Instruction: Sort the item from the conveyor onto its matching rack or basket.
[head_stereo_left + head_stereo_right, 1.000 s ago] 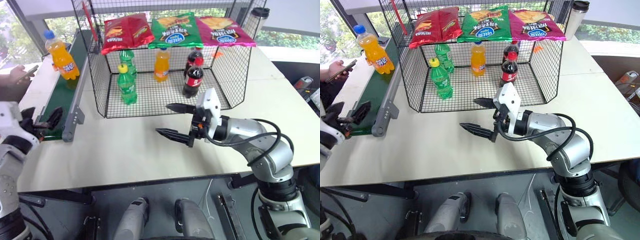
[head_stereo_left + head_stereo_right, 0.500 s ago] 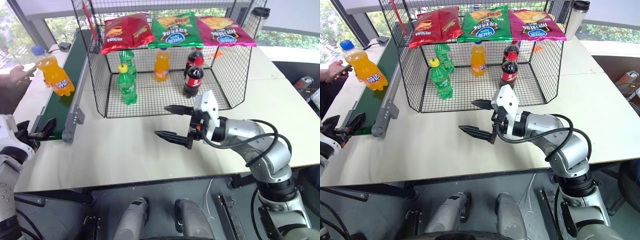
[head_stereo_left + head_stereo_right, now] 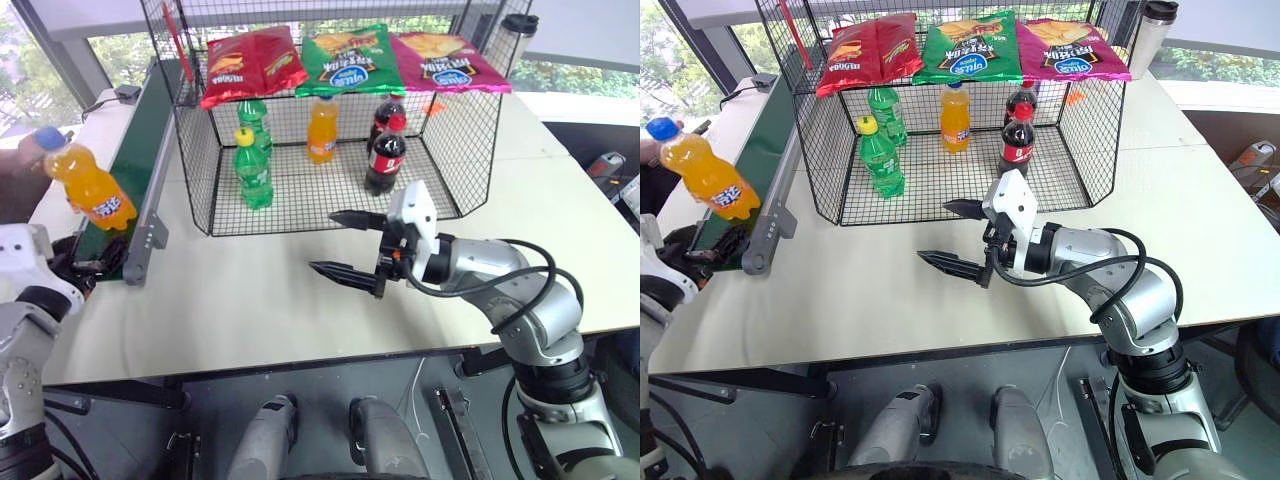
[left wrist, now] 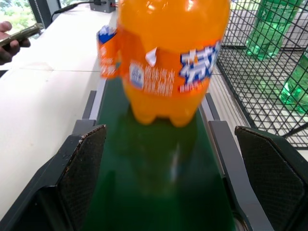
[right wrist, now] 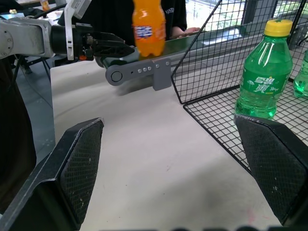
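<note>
The item, an orange soda bottle [image 3: 88, 187] with a blue cap, stands on the conveyor [image 3: 142, 135] close to its near rounded end. My left gripper [image 3: 90, 260] is open at that end, level with the belt. In the left wrist view the bottle [image 4: 168, 62] is just ahead of the gap between the two fingers, untouched. My right gripper [image 3: 326, 241] hangs open and empty over the table in front of the black wire basket [image 3: 195, 150], pointing toward the conveyor. The basket holds green, orange and cola bottles, with crisp bags along its top.
A person's hand holding a phone [image 4: 14, 41] rests on the table beyond the conveyor. A pale travel mug [image 3: 518, 35] with a black lid stands behind the basket's right corner. A green bottle [image 5: 262, 79] stands just inside the basket's open front.
The orange bottle has ridden down the belt toward its near end and now stands right in front of my left gripper. Both grippers stay open; the right arm has not moved.
</note>
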Action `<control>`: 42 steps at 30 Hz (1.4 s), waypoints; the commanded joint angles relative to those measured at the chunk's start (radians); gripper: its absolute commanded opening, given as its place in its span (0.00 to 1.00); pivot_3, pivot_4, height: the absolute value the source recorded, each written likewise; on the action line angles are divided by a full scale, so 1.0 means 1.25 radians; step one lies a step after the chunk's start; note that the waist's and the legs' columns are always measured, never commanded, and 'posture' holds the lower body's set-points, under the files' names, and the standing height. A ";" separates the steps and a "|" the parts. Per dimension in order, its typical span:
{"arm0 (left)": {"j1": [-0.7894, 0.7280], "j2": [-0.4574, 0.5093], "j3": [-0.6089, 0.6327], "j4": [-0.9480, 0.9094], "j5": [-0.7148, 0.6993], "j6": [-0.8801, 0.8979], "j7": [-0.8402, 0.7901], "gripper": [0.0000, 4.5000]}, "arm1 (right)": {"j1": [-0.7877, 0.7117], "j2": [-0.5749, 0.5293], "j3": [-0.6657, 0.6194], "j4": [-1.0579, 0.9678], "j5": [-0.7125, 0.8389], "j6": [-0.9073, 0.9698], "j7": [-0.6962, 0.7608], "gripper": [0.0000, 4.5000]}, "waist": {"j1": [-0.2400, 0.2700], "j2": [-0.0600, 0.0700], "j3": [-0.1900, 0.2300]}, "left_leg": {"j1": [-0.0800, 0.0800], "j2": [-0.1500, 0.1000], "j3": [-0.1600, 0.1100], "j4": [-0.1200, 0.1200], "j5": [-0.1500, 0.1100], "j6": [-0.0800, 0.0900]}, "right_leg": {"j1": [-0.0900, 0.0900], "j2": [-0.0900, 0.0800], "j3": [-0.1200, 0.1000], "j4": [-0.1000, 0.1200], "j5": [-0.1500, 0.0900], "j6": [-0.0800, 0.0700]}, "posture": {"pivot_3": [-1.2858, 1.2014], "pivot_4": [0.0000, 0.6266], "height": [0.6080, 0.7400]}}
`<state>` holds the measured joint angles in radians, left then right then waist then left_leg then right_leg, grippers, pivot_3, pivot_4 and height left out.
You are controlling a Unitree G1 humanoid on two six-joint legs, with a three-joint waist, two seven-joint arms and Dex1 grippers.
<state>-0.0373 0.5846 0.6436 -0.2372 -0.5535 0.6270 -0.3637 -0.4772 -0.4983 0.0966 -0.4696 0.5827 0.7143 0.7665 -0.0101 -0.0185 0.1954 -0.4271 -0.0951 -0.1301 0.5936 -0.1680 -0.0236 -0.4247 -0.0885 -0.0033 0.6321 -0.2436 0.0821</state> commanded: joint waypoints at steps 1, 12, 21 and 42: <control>-0.007 0.004 0.004 -0.009 0.004 -0.019 0.009 1.00 | 0.000 -0.006 -0.004 -0.028 0.008 -0.005 -0.001 0.99 | 0.000 0.000 0.000 | 0.000 0.000 0.000 0.000 0.000 0.000 | 0.000 0.000 0.000 0.000 0.000 0.000 | 0.52 0.24 0.99; 0.020 -0.013 -0.001 -0.022 -0.017 -0.054 -0.027 0.71 | 0.009 -0.010 -0.004 -0.031 0.005 -0.007 -0.005 1.00 | 0.000 0.000 0.000 | 0.000 0.000 0.000 0.000 0.000 0.000 | 0.000 0.000 0.000 0.000 0.000 0.000 | 0.52 0.24 0.99; -0.060 0.043 0.056 -0.006 -0.107 -0.007 -0.012 0.66 | 0.013 -0.014 -0.002 -0.037 0.010 -0.003 -0.008 1.00 | 0.001 0.000 0.000 | 0.000 0.000 0.000 0.000 0.000 0.000 | 0.000 0.000 -0.001 0.000 0.000 0.000 | 0.52 0.24 0.99; -0.249 0.056 -0.498 -0.077 -0.066 -0.030 -0.358 0.66 | 0.005 -0.015 0.006 -0.022 0.015 -0.004 -0.006 1.00 | 0.002 0.000 0.000 | 0.000 0.002 0.002 -0.001 0.001 0.002 | -0.001 0.001 0.000 0.000 0.001 -0.001 | 0.52 0.24 0.99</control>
<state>-0.3176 0.6596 0.0625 -0.2887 -0.6615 0.6458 -0.7705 -0.4565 -0.5184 0.1134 -0.4691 0.5905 0.7146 0.7600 -0.0072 -0.0187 0.1957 -0.4277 -0.0925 -0.1270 0.5922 -0.1664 -0.0211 -0.4258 -0.0867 -0.0033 0.6315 -0.2426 0.0809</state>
